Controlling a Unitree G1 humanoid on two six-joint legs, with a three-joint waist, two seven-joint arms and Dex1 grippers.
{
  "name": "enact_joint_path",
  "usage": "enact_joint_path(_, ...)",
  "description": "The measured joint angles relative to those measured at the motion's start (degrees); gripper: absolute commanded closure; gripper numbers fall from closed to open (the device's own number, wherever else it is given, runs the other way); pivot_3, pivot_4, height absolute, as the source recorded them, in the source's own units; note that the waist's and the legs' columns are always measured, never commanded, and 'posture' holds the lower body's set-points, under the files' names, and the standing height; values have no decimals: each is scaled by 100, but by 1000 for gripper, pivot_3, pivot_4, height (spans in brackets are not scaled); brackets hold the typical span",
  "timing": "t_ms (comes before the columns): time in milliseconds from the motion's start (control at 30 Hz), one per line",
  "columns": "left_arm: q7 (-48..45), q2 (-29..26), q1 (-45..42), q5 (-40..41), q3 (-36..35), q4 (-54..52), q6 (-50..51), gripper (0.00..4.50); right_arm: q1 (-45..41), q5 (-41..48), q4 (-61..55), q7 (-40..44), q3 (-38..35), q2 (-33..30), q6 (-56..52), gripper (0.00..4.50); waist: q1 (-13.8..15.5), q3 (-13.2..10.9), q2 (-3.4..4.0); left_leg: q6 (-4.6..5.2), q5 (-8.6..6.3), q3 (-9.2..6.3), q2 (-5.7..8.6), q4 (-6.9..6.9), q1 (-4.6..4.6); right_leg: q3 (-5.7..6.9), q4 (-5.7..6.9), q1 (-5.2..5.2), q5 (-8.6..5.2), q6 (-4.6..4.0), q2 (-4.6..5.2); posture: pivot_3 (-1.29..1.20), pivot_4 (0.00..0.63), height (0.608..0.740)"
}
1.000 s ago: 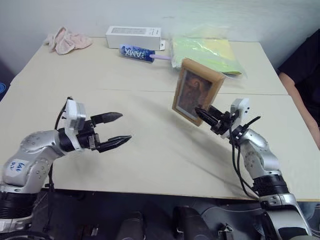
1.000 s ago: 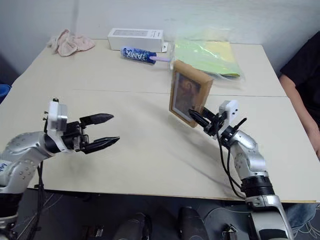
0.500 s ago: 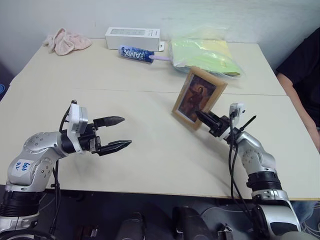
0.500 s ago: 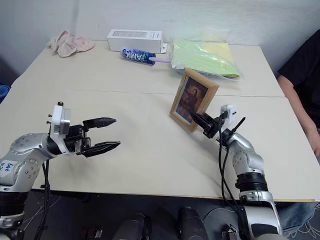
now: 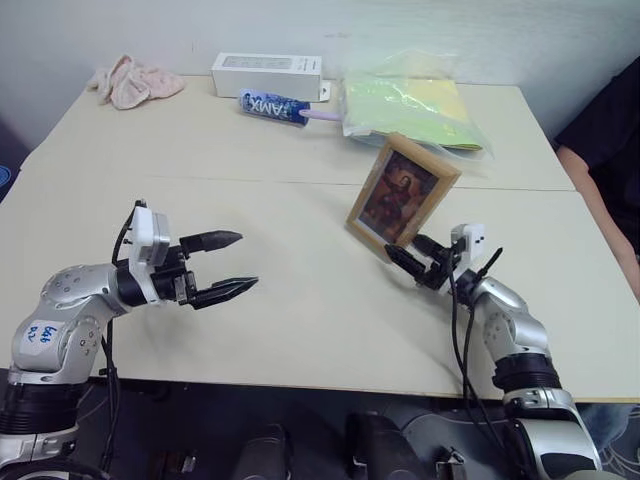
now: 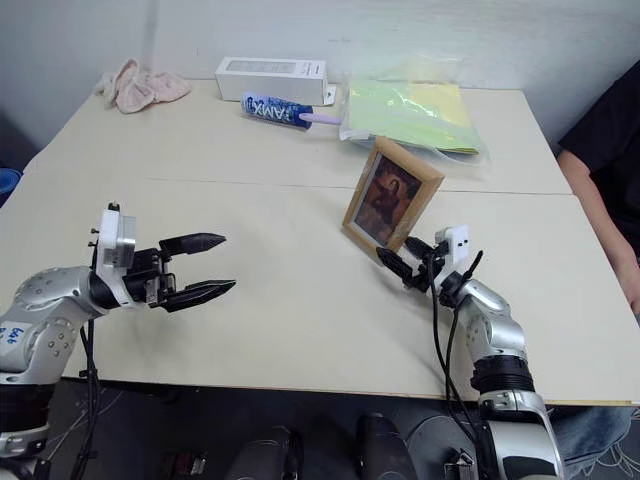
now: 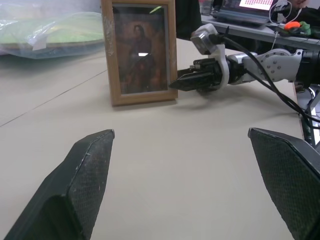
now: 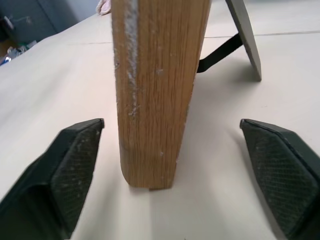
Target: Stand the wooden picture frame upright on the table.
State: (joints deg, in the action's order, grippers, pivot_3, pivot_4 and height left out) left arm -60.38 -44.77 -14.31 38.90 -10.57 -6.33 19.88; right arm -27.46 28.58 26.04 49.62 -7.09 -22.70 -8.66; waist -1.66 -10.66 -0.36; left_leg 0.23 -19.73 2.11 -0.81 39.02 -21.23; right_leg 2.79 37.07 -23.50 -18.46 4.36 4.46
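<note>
- The wooden picture frame (image 5: 402, 193) stands right of centre in the left eye view, its lower edge on the bench (image 5: 300, 300), picture facing the robot and leaning back a little.
- In the right wrist view its fold-out stand (image 8: 243, 37) is spread behind it, foot on the bench, so the frame looks to be bearing its own weight.
- The right gripper (image 5: 411, 259) sits just below and right of the frame's lower corner, fingers spread to either side of the wooden edge, gripping nothing.
- The left gripper (image 5: 232, 264) hovers at left of centre, fingers wide apart and empty, well apart from the frame.
- To do the release well, I would draw the right gripper straight back along its own line, keeping both fingers clear of the edge.
- A sideways brush could tip the frame or fold the stand.
</note>
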Motion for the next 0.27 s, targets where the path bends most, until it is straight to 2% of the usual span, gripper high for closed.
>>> enact_joint_path(167, -224, -249, 649, -787, -23, 459, -800, 0, 804, -158, -963, 1007, 29, -896, 298, 74, 12, -1, 1, 4, -3, 1, 1, -8, 1, 1, -11, 1, 0, 0, 0, 0, 150, 740)
enact_joint_path(233, -284, -313, 926, -1094, -100, 748, -1152, 0, 1177, -422, -1213, 1390, 9, -1242, 967, 74, 11, -1, 2, 8, -5, 4, 2, -8, 4, -2, -20, 2, 0, 0, 2, 0, 150, 740)
enact_joint_path(267, -333, -316, 1106, -1264, -198, 950, -1475, 0, 1421, -662, -1330, 1657, -31, -1457, 1704, 74, 5, -1, 1, 9, -6, 6, 1, -6, 7, -3, -24, 2, 0, 0, 1, 0, 150, 740)
